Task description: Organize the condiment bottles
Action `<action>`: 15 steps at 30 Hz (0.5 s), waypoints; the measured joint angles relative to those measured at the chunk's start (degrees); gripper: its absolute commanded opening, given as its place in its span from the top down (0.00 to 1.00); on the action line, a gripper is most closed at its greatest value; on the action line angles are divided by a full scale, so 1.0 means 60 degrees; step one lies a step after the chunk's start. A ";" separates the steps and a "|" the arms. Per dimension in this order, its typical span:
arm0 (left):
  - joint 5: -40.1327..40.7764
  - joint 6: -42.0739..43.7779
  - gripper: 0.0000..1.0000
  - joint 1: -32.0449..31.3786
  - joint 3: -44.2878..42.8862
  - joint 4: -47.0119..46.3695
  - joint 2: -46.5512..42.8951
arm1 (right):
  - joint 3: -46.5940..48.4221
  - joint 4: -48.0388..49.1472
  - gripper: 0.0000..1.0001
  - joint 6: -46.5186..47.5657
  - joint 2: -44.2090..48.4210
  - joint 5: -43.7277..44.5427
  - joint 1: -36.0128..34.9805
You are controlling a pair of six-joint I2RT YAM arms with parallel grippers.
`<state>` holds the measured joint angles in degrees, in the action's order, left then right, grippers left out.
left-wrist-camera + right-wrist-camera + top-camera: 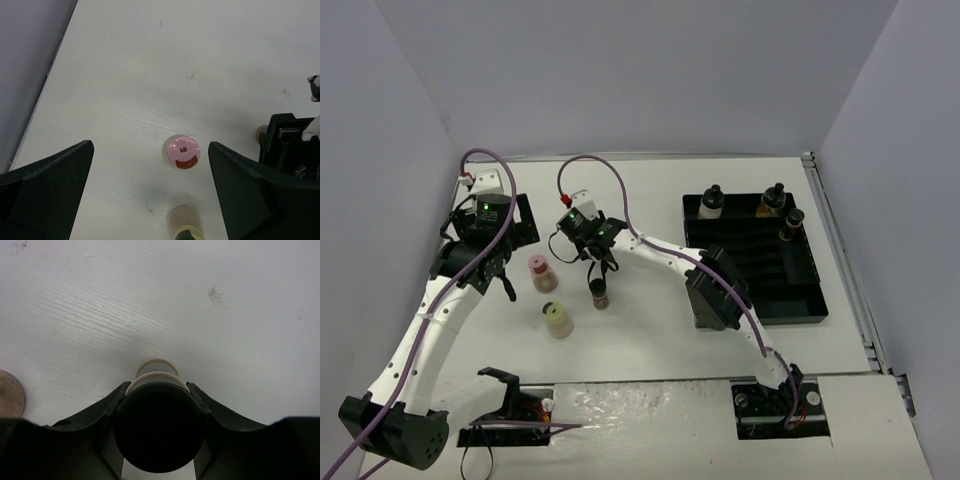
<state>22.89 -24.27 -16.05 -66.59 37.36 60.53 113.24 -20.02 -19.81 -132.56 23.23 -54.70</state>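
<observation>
three black-capped jars [711, 200] are standing at the far end of the black slotted tray [790, 290] on the right; two other jars are waiting on the table [650, 350] to its left. the right gripper [600, 272] is squeezing a round clear jar [159, 432], maybe brown inside, by its smooth black cap. the left gripper [150, 147] is hanging wide open over the pink-capped jar [183, 151].

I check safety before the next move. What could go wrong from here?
The right tool grips the black-capped jar at its cap; the jar might slip or tilt on the way to the tray. The left tool is open over the pink-capped jar, close to the right arm; the arms might bump.
</observation>
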 measured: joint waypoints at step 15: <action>-0.0027 0.0000 0.03 0.0073 0.0000 -0.0007 0.0000 | -0.3001 0.0508 1.00 -0.0596 0.3987 0.1101 0.2032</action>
<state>22.73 -24.27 -15.61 -66.59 37.32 60.53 95.23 -16.98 -23.38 -108.64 29.84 -42.51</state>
